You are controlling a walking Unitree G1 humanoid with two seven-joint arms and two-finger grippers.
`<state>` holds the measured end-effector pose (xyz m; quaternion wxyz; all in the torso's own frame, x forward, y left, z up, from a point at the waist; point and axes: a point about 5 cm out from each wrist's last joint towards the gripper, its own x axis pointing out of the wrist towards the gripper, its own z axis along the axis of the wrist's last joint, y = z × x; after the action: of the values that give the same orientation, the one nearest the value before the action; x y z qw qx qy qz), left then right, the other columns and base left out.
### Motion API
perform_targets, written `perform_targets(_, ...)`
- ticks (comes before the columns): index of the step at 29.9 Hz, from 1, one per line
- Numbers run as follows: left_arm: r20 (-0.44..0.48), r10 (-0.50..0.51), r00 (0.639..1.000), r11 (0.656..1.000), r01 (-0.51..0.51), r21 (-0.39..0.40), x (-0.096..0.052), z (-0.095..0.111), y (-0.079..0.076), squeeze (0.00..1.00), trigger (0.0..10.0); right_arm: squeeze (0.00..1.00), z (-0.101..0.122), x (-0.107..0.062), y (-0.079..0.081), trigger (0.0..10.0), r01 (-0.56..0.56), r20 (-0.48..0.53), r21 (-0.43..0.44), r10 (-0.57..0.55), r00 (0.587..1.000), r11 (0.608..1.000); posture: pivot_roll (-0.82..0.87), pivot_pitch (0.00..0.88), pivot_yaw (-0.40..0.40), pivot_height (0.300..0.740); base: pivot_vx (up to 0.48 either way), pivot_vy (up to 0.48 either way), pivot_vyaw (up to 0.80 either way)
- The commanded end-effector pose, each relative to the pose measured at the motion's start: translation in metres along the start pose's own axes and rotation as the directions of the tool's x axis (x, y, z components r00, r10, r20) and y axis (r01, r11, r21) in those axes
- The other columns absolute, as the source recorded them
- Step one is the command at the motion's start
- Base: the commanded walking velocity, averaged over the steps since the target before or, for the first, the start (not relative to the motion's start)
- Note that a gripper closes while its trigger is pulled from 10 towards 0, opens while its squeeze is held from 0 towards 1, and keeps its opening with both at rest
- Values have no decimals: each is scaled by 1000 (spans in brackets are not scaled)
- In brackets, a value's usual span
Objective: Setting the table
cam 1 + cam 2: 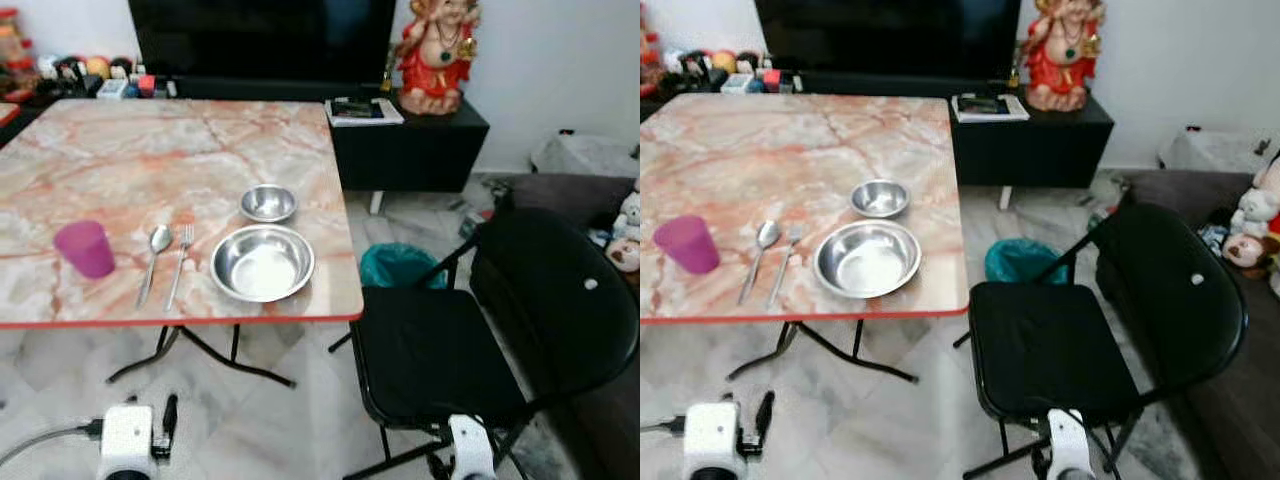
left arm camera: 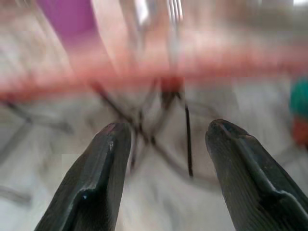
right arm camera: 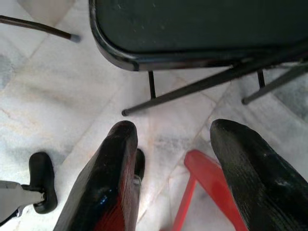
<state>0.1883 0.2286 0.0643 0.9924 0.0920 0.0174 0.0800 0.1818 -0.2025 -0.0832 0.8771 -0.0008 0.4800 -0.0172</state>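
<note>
On the marble-patterned table, near its front edge, stand a purple cup, a spoon, a fork and a large steel bowl in a row. A small steel bowl sits just behind the large one. My left gripper hangs low in front of the table, below its red edge, open and holding nothing; its view is blurred. My right gripper hangs open above the floor by the black chair's front legs, also holding nothing.
The black folding chair stands right of the table. A teal bin sits behind it. A black cabinet with a red statue lines the back wall. A dark sofa with soft toys is at right. A red piece lies on the floor.
</note>
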Motion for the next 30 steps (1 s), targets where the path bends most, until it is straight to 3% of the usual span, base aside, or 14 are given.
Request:
perform_targets(1, 34, 14, 999, 1000, -13, -24, 10, 15, 3, 0, 10000, 0, 0, 0, -1, 10000, 11, -7, 4, -11, 1000, 1000, 89, 0, -77, 740, 0, 0, 0)
perform_targets(4, 95, 23, 995, 997, -16, -75, 34, 45, 5, 0, 10000, 0, -2, 0, 5, 10000, 4, -10, 4, -4, 1000, 1000, 83, 0, -77, 740, 0, 0, 0)
perform_targets(6, 70, 21, 997, 990, -11, -142, 59, 63, 2, 0, 10000, 0, -3, 1, 10, 10000, -2, -8, 14, 2, 1000, 1000, 79, 0, -69, 740, 0, 0, 0)
perform_targets(7, 70, 21, 997, 990, -11, -142, 59, 63, 2, 0, 10000, 0, -3, 1, 10, 10000, -2, -8, 14, 2, 1000, 1000, 79, 0, -69, 740, 0, 0, 0)
perform_targets(9, 70, -26, 997, 982, 38, -182, 86, 80, -7, 0, 10000, 0, -7, 1, 12, 10000, -3, -11, 18, 3, 1000, 1000, 78, 0, -69, 740, 0, 0, 0)
perform_targets(12, 79, -52, 996, 957, 72, -282, 108, 92, -16, 0, 10000, 0, -11, 0, 16, 10000, -7, -18, 18, 7, 1000, 1000, 77, 0, -67, 740, 0, 0, 0)
perform_targets(14, 49, -77, 996, 952, 88, -293, 118, 94, -19, 0, 10000, 0, -13, 0, 17, 10000, -8, -21, 19, 9, 1000, 1000, 68, 0, -60, 740, 0, 0, 0)
perform_targets(15, 18, -97, 995, 934, 97, -343, 130, 99, -23, 0, 10000, 0, -15, 0, 19, 10000, -10, -23, 27, 10, 1000, 1000, 63, 0, -54, 740, 0, 0, 0)
perform_targets(22, 12, -131, 991, 900, 124, -417, 160, 123, -31, 0, 10000, 0, -20, -1, 24, 10000, -12, -29, 43, 13, 999, 999, 56, 0, -41, 740, 0, 0, 0)
perform_targets(26, 9, -141, 990, 893, 132, -429, 163, 125, -31, 0, 10000, 0, -21, -1, 25, 10000, -11, -29, 47, 12, 1000, 999, 55, 0, -38, 740, 0, 0, 0)
perform_targets(27, -3, -152, 988, 888, 135, -439, 164, 125, -30, 467, 10000, 0, -22, -1, 26, 10000, -10, -30, 51, 12, 999, 999, 53, 0, -31, 740, 0, 0, 0)
perform_targets(28, -13, -165, 986, 884, 142, -445, 166, 126, -30, 467, 10000, 0, -23, -1, 27, 10000, -10, -32, 54, 12, 999, 998, 52, 0, -29, 740, 0, 0, 0)
perform_targets(29, -22, -187, 982, 874, 156, -460, 166, 127, -30, 1000, 10000, 0, -24, -1, 28, 10000, -10, -34, 58, 12, 999, 998, 48, 0, -30, 740, 0, 0, 0)
perform_targets(30, -35, -218, 975, 860, 175, -479, 167, 129, -29, 1000, 10000, 0, -25, -1, 29, 10000, -10, -36, 61, 12, 999, 998, 44, 0, -29, 740, 0, 0, 0)
